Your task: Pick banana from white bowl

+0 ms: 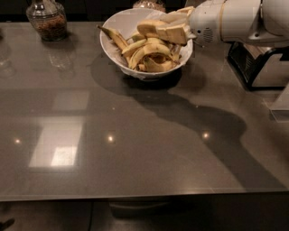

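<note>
The white bowl [118, 50] stands at the back of the grey table and holds several browning banana peels. My gripper [162, 28] reaches in from the right over the bowl's right half. Its beige fingers [175, 34] are shut on one banana [148, 27] peel, which sits a little above the rest of the pile. The white arm [235, 20] runs off to the upper right.
A glass jar [47, 20] with brown contents stands at the back left. A second jar [149, 4] shows behind the bowl. A dark rack-like object [259, 65] stands on the right, under the arm. The table's front edge [135, 197] runs along the bottom.
</note>
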{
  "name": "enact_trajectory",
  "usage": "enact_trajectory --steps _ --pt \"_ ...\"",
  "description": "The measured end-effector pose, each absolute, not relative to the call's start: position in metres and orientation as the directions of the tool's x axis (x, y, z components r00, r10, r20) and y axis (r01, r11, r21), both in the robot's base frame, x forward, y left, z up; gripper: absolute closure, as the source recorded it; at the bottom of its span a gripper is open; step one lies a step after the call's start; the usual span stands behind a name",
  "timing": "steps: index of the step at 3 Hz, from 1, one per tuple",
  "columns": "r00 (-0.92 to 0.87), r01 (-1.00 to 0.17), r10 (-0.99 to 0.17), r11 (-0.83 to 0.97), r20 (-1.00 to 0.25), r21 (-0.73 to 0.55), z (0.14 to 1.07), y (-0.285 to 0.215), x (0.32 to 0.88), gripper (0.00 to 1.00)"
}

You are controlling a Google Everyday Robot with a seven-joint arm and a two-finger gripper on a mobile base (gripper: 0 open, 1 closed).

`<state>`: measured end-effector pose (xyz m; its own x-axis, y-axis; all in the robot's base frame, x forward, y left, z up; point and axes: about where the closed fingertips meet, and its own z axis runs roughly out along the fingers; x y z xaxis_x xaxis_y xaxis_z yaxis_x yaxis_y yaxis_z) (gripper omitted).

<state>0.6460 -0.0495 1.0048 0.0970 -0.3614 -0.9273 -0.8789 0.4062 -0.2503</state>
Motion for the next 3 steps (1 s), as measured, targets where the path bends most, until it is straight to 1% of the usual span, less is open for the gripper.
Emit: enact_trajectory --steps 2,3 --pt "0.149 -0.925 -0.267 0.302 -0.952 -0.230 1.022 -0.044 0.615 1.00" --pt "0.161 -0.943 -0.197 0.258 -0.967 -0.210 1.030 -0.046 0.605 1.00"
